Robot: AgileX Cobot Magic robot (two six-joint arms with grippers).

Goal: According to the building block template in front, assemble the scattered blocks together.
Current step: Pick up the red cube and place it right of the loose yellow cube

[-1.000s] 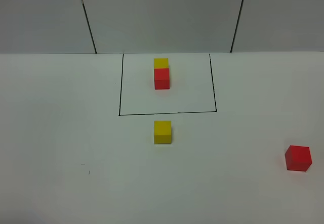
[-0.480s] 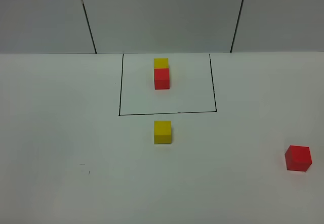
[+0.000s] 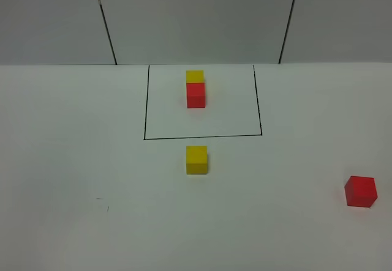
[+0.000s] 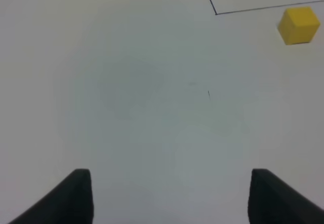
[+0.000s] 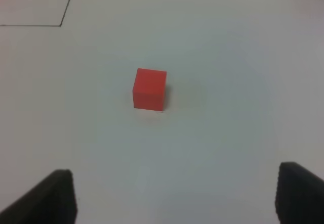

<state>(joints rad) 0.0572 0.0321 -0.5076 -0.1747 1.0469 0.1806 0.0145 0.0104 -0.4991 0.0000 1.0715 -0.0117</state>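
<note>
Inside the black-line frame [image 3: 202, 137] sits a joined yellow-and-red pair [image 3: 195, 89]; the yellow cube [image 3: 196, 159] and red cube [image 3: 360, 191] lie outside. The left gripper [image 4: 171, 183] and right gripper [image 5: 175, 178] have their jaws spread, empty.

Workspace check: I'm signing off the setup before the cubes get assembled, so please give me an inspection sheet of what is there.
Surface: white table, with a tiny dark mark front left.
Job's things: template pair, yellow behind red and touching, inside the black rectangle; loose yellow cube just in front of the rectangle; loose red cube far right, apart.
Clutter: nothing seen.
Grippers: left gripper and right gripper both open, holding nothing.
Cables: nothing seen.
Surroundings: grey wall panels with dark seams.
</note>
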